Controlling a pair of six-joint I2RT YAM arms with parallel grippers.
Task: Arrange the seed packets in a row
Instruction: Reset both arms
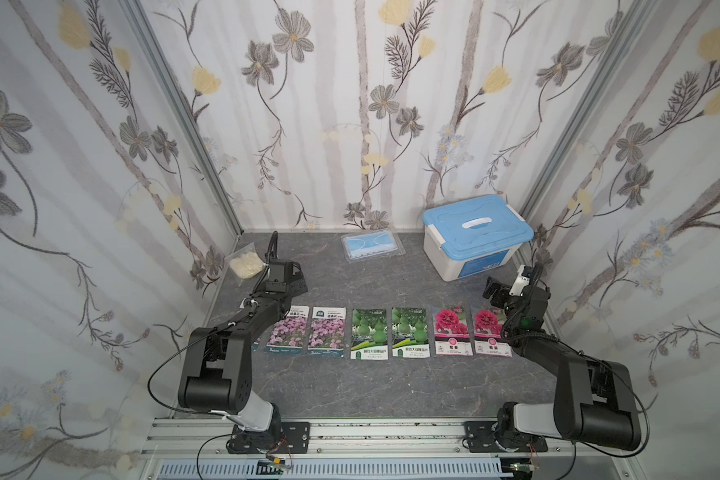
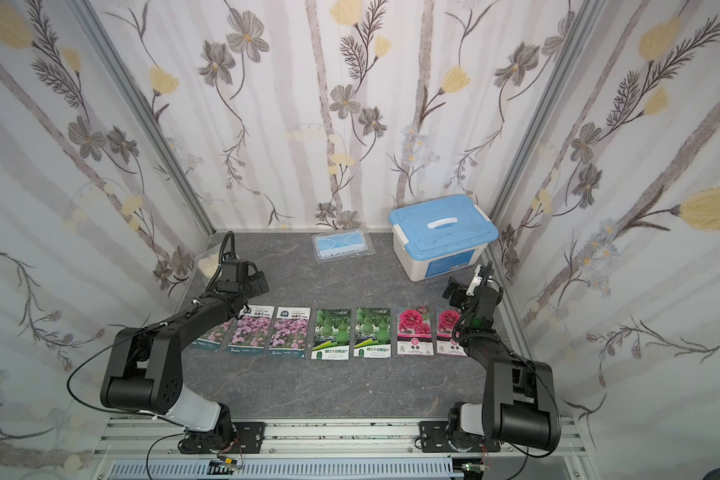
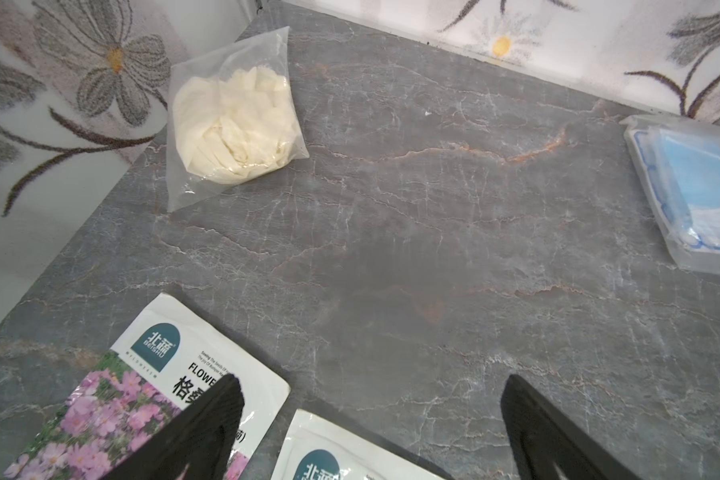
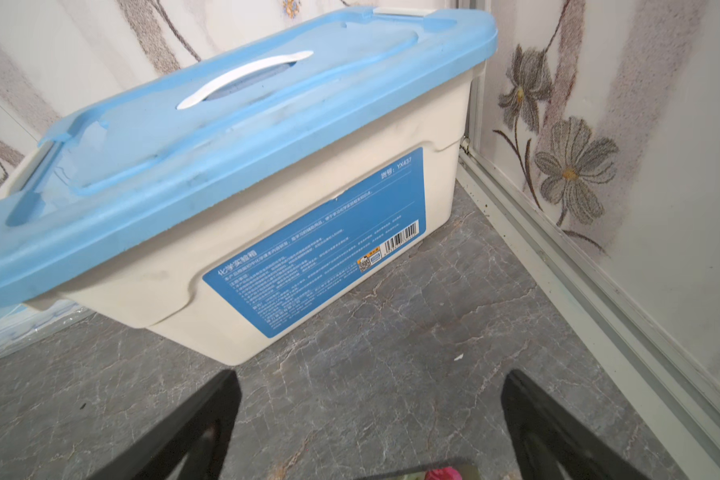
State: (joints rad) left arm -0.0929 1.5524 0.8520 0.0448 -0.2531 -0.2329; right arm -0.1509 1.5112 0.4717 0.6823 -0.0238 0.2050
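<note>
As left hand (image 3: 371, 382) gapes, seed packets (image 1: 368, 332) aligned.

Seed packets (image 1: 368, 332) lie in a row across the table (image 1: 391, 386); the lidded box (image 1: 474, 241) stands behind them.

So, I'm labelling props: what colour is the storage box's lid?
Light blue lid, with a white handle; it shows best in the right wrist view.
</note>
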